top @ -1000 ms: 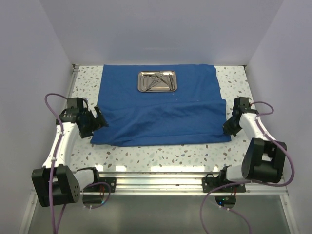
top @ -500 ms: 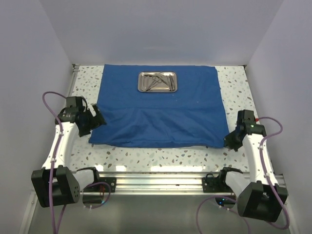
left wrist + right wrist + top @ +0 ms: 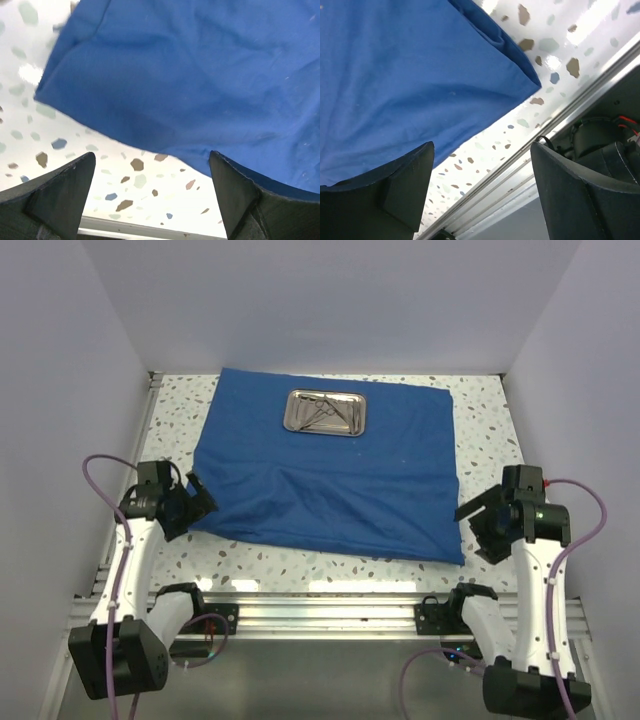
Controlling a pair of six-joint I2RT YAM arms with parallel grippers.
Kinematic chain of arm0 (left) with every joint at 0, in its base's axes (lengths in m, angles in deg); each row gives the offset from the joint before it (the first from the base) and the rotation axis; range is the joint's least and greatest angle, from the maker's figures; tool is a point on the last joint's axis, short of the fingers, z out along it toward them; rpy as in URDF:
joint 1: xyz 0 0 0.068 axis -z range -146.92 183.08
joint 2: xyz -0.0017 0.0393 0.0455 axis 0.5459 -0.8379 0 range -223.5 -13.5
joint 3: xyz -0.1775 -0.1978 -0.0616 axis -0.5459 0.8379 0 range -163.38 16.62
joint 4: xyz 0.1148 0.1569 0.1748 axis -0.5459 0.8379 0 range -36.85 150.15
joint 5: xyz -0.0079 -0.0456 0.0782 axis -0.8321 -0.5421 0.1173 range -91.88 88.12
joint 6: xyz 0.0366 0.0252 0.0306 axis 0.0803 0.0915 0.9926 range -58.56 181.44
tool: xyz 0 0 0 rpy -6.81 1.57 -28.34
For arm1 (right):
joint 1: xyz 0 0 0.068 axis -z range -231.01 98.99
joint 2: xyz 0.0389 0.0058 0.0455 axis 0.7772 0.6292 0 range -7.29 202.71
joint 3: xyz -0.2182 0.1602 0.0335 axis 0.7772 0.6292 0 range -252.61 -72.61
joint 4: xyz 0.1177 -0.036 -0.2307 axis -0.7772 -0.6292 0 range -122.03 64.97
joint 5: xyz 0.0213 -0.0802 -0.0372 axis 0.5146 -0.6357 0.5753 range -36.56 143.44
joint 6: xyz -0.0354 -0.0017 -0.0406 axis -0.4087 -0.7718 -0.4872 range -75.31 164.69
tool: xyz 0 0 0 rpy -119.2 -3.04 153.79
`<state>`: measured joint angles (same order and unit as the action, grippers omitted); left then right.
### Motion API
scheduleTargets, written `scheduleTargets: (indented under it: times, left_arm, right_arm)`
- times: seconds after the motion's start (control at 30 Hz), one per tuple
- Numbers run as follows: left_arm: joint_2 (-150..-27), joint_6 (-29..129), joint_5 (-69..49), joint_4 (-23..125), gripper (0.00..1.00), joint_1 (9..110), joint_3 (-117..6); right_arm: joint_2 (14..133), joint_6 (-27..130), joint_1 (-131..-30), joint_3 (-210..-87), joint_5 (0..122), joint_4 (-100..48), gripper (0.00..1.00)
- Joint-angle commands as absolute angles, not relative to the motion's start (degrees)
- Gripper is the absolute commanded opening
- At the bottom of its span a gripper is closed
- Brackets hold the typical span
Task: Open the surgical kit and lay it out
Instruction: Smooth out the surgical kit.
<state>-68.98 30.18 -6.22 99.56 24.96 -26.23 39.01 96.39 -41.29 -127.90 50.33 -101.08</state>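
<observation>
The surgical kit's royal-blue cloth (image 3: 335,480) lies spread flat over the speckled table. A shiny steel tray (image 3: 324,412) holding thin steel instruments (image 3: 322,410) sits on its far middle. My left gripper (image 3: 198,498) stands open at the cloth's near left corner (image 3: 50,95), nothing between its fingers. My right gripper (image 3: 478,525) is open just beside the cloth's near right corner (image 3: 530,82), holding nothing. Both wrist views show blue cloth (image 3: 200,75) (image 3: 395,75) beyond empty jaws.
A metal rail (image 3: 320,602) runs along the table's near edge, with both arm bases bolted to it. Grey walls close in the left, right and back. Purple cables (image 3: 100,465) loop beside each arm.
The right gripper drew the cloth's near right corner toward the near edge, flattening the fold, then opened and let it go. The left gripper shifted slightly nearer and stayed open.
</observation>
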Motion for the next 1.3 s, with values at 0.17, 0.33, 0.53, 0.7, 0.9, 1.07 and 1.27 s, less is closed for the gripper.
scheduleTargets:
  times: [0.17, 0.33, 0.53, 0.7, 0.9, 1.07, 1.27]
  left_arm:
    - [-66.93, 21.55, -8.39, 95.69, 0.89, 24.82, -20.91]
    - [-70.1, 21.1, -4.35, 96.57, 0.84, 24.82, -21.35]
    - [-73.61, 18.82, -2.06, 92.0, 0.63, 24.82, -21.79]
    - [-80.9, 18.82, -0.12, 87.61, 0.35, 24.82, -24.42]
    - [-79.43, 19.26, 5.13, 99.23, 0.0, 24.82, -30.12]
    - [-63.73, 17.51, 16.29, 115.17, 0.0, 24.73, -33.91]
    - [-53.68, 15.73, 13.28, 128.2, 0.03, 24.65, -33.23]
  right_arm:
    - [45.0, 93.91, -44.41, -137.91, 50.36, -102.29, 0.82]
    - [44.3, 94.61, -45.38, -137.13, 53.18, -100.97, 0.82]
    - [41.58, 94.35, -47.31, -135.37, 53.18, -101.06, 0.82]
    - [41.31, 93.91, -48.46, -135.72, 53.18, -100.71, 0.82]
    - [41.13, 93.39, -49.69, -137.04, 50.64, -100.88, 0.82]
    - [39.99, 94.79, -50.57, -137.48, 45.28, -103.34, 0.85]
    - [39.38, 98.66, -53.55, -136.86, 40.0, -107.3, 0.92]
